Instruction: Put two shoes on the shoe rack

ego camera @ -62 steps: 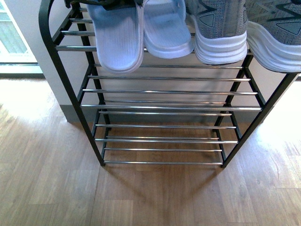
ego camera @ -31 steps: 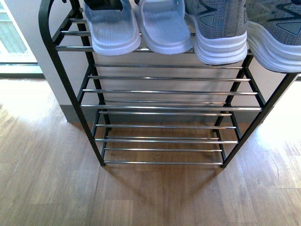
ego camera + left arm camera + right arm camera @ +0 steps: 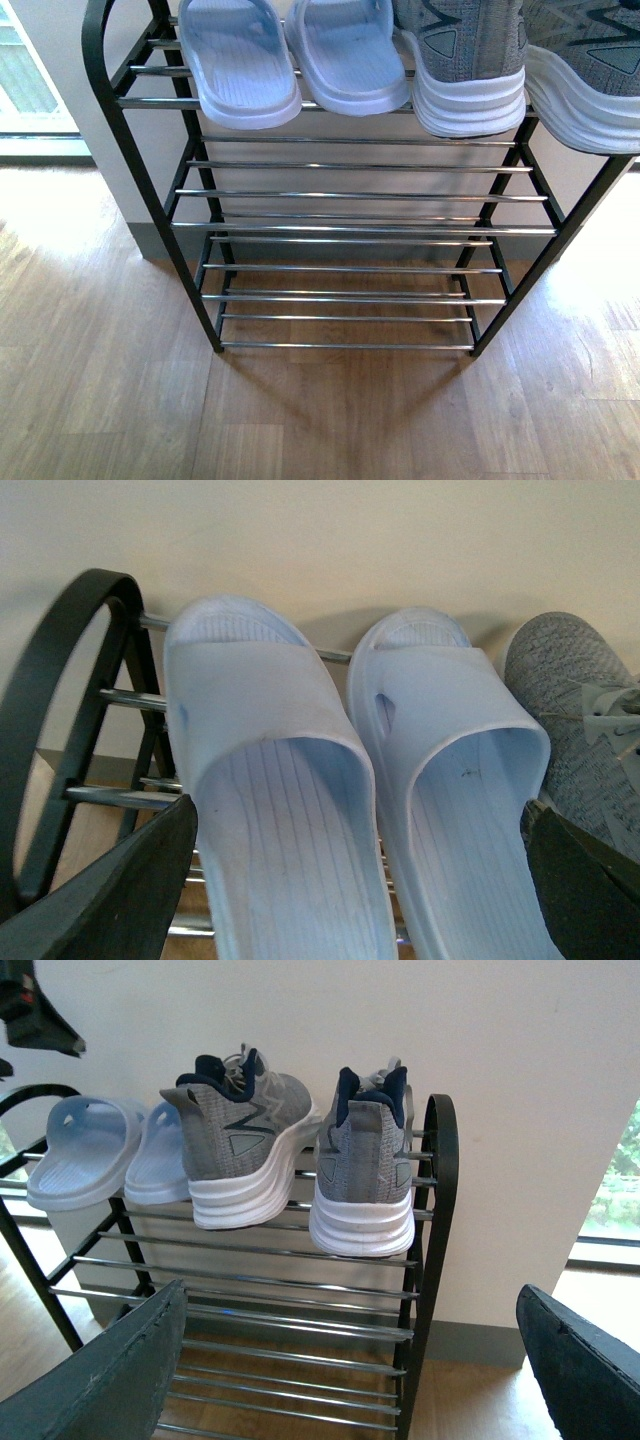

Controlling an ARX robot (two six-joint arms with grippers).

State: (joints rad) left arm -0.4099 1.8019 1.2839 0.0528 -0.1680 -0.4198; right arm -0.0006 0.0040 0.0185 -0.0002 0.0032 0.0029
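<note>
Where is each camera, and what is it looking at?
Front view: sits on the robot's body, looking down at the shoe rack and wooden floor; no arm shows.
Left wrist view: sits on the left arm, close above the two slides; both dark fingers of the open left gripper show at the edges.
Right wrist view: sits on the right arm, further back, facing the grey sneakers on the top tier; the open right gripper frames the picture.
All three views share the slides and sneakers, side by side on top.

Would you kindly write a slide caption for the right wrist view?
Two grey sneakers and two pale blue slides sit side by side on the shoe rack top tier.
</note>
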